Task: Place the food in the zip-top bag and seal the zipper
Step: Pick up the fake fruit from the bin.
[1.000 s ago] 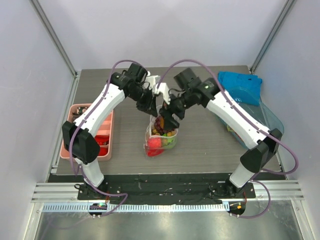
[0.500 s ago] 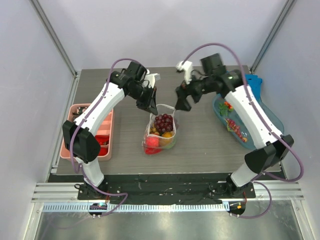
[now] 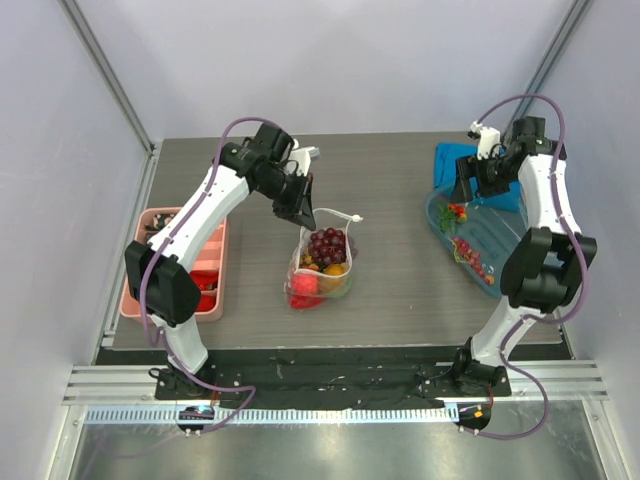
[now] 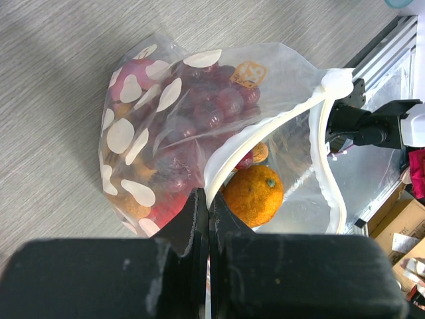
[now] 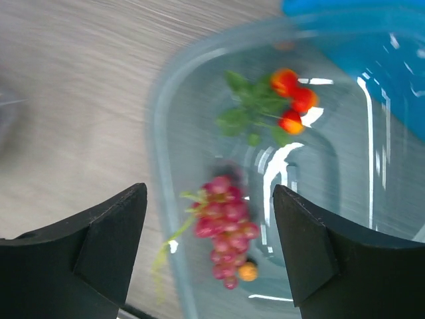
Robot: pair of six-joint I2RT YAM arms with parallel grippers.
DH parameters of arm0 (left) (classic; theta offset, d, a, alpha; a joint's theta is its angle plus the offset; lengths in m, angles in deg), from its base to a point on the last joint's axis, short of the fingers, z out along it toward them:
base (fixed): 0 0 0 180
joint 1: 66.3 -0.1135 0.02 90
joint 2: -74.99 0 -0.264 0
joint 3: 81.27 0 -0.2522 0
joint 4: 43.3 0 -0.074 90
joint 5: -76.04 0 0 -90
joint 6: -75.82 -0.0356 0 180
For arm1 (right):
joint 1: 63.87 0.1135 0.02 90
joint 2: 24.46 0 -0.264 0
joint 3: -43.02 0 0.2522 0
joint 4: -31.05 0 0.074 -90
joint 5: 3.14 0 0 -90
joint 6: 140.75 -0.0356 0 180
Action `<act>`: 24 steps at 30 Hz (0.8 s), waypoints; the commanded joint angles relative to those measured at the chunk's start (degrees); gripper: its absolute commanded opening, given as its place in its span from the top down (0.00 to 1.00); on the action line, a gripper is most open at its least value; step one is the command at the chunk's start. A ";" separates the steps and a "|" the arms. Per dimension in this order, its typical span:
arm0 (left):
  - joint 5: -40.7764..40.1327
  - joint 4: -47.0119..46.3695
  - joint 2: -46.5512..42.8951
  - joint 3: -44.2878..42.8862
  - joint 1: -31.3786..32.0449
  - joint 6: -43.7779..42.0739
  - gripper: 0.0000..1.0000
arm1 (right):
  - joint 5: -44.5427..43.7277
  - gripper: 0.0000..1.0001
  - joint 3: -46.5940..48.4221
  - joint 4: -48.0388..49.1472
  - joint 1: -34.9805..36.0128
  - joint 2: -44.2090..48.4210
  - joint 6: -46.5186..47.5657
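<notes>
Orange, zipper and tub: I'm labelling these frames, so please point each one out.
orange [image 4: 252,194], left wrist view, middle of its peel.
zipper [image 4: 222,159], left wrist view, left strip of the open mouth.
tub [image 5: 154,133], right wrist view, its left rim.

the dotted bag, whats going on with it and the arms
The left hand is shut on the mouth edge of the zip-top bag, holding it open. A purple grape bunch and an orange are already inside. The right hand hangs open over the clear tub, above a pink grape bunch and a red sprig. The zipper is unsealed.
</notes>
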 commanded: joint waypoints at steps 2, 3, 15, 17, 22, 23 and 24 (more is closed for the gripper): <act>1.10 -2.44 -1.38 0.60 -0.39 -0.20 1.00 | -7.30 0.18 -3.63 9.70 -0.67 -4.10 -1.44; 1.19 -2.44 -1.38 0.51 -0.30 -0.11 1.00 | -8.35 0.16 -4.43 12.94 -0.67 -4.63 -2.05; 0.92 -1.74 -0.76 1.39 -0.48 -0.55 1.00 | -13.29 0.05 -8.39 25.71 1.09 -15.61 -3.99; 0.92 -1.74 -0.68 1.65 -0.57 -0.72 1.00 | -13.98 0.05 -9.00 26.50 1.26 -16.41 -4.17; 0.92 -1.83 -0.24 2.27 -0.83 -0.81 1.00 | -16.27 0.09 -11.46 29.58 1.44 -16.94 -3.38; 0.92 -1.83 -0.15 2.27 -0.92 -0.81 1.00 | -16.54 0.11 -11.90 29.84 1.44 -16.85 -3.29; 1.18 -1.83 0.03 2.18 -0.92 -0.73 1.00 | -16.89 0.17 -12.25 30.63 1.44 -16.77 -3.12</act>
